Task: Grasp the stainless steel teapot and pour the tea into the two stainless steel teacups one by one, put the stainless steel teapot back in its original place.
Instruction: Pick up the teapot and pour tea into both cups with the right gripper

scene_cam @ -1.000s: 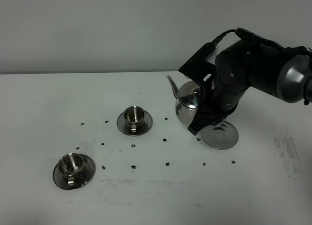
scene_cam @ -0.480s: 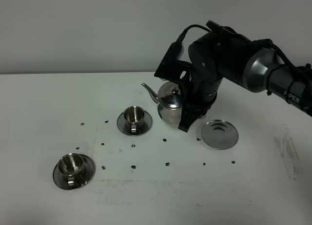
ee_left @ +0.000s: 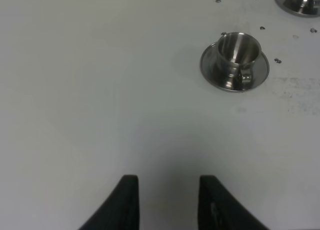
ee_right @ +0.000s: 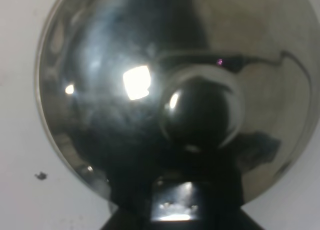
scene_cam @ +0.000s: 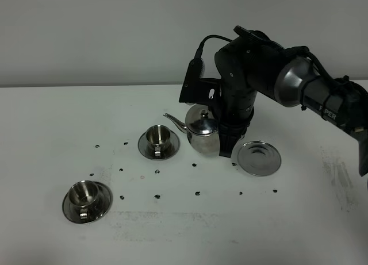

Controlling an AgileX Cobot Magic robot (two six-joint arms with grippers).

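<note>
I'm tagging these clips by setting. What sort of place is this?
Probably a robotics lab bench: a white table against a plain wall, dark marks dotted across it, and a robot arm handling a steel teapot near two teacups.

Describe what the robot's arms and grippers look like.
The right arm is black with bulky rounded joints, one glossy grey segment and white lettering on a link. A black cable loops over a boxy black wrist mount. The right gripper is black. Of the left arm only the left gripper shows: two matte black fingers with blunt tips.
</note>
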